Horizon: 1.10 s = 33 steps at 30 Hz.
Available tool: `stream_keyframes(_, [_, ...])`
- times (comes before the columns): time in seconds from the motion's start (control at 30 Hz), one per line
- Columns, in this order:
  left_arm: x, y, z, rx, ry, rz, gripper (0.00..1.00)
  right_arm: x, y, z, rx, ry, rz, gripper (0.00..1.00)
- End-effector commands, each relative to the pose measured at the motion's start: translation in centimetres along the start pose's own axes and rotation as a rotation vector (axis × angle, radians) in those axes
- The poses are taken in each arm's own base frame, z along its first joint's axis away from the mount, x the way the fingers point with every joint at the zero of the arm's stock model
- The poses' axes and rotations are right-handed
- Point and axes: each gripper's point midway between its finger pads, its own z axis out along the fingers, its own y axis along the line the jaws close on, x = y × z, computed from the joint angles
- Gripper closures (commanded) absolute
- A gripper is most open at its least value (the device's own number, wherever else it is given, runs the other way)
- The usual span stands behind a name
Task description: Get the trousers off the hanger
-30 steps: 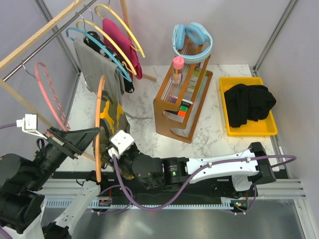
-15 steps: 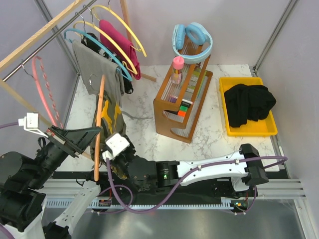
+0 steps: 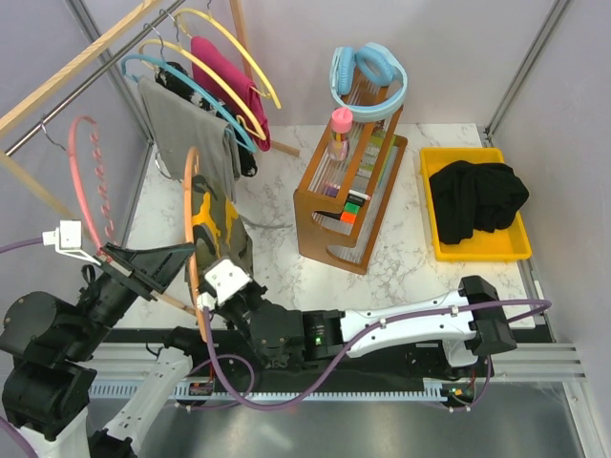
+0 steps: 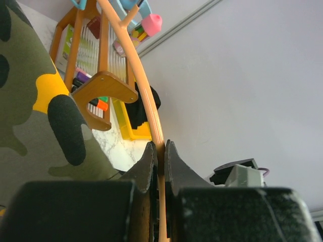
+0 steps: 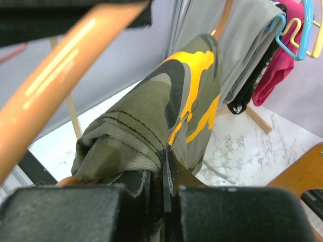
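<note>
The camouflage trousers [image 3: 218, 234] hang over an orange hanger [image 3: 191, 229] near the table's front left. My left gripper [image 3: 172, 272] is shut on the hanger's thin orange bar [image 4: 136, 80], which runs up between its jaws [image 4: 159, 151]. My right gripper [image 3: 215, 286] sits just right of the hanger. It is shut on a bunched fold of the camouflage trousers [image 5: 151, 116], pinched at its fingertips [image 5: 164, 156]. The black trousers [image 3: 475, 198] lie heaped in the yellow bin [image 3: 477, 253] at the right.
A wooden rack [image 3: 348, 196] with bottles and blue headphones [image 3: 368, 76] stands mid-table. At the back left a rail carries a grey garment [image 3: 186, 124], a magenta garment [image 3: 229, 72] and several coloured hangers. A pink hanger [image 3: 91, 181] hangs close to my left arm.
My right gripper has stayed beside the hanger and gone from open to shut on the camouflage cloth. The orange hanger has tilted slightly and the pink hanger has swung.
</note>
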Motion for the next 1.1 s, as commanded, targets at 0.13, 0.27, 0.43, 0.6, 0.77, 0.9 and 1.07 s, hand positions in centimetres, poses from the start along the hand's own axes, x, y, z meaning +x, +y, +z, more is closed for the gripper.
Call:
stream_keyframes(0.13, [-1.9, 0.5, 0.1, 0.045, -0.143, 0.164, 0.98, -8.0, -5.6, -2.1, 0.050, -0.114, 0.273, 1.00])
stream_keyframes(0.27, [-1.6, 1.2, -0.1, 0.036, -0.153, 0.172, 0.98, -10.0, -7.2, -2.4, 0.085, -0.127, 0.294, 1.00])
stream_keyframes(0.43, [-1.8, 1.8, -0.6, 0.021, -0.184, 0.170, 0.98, -12.0, -9.9, -3.4, 0.131, -0.153, 0.311, 1.00])
stream_keyframes(0.6, [-1.6, 2.8, -0.4, -0.018, -0.181, 0.157, 0.98, -15.2, -11.7, -4.2, 0.113, -0.194, 0.362, 1.00])
stream_keyframes(0.77, [-1.1, 3.8, -0.1, -0.043, -0.169, 0.142, 0.98, -18.5, -13.8, -5.0, 0.118, -0.239, 0.368, 1.00])
stream_keyframes(0.9, [-1.0, 4.1, -0.1, -0.050, -0.171, 0.143, 0.98, -20.1, -15.3, -5.3, 0.151, -0.246, 0.334, 1.00])
stream_keyframes(1.07, [-1.6, 3.8, -0.8, -0.059, -0.193, 0.164, 0.98, -21.3, -18.0, -6.3, 0.210, -0.244, 0.311, 1.00])
